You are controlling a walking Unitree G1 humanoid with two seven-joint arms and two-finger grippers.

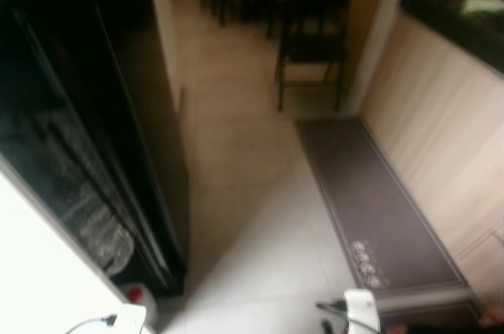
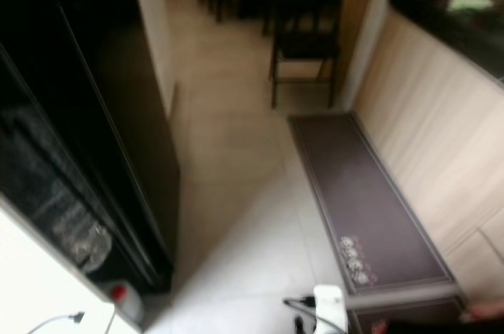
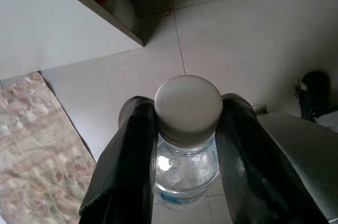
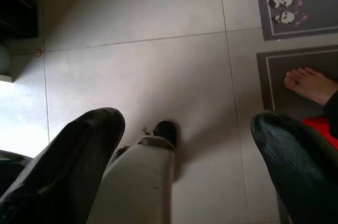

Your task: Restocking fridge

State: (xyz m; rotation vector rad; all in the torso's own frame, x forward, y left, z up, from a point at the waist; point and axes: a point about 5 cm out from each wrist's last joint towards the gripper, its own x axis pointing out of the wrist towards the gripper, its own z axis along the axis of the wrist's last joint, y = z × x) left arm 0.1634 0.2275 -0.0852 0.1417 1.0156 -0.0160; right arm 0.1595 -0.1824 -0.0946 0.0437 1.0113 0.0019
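Observation:
A clear water bottle [image 3: 186,174] with a pale screw cap [image 3: 188,106] is held by the neck in my left gripper [image 3: 188,115]. Both black fingers [image 3: 129,155] press against it just under the cap, above pale floor tiles. My right gripper [image 4: 185,123] hangs open over the floor with nothing between its fingers [image 4: 71,155]. The tall black fridge [image 1: 94,113] stands on the left in the eye views, its front dark and glossy.
A white panel [image 1: 39,271] crosses the near left corner, and a red-capped jug [image 1: 135,296] stands on the floor beside it. A dark mat [image 1: 370,200] runs along the wooden counter [image 1: 441,113] on the right. A black chair [image 1: 311,42] stands farther back. A person's bare foot [image 4: 309,84] rests on a mat.

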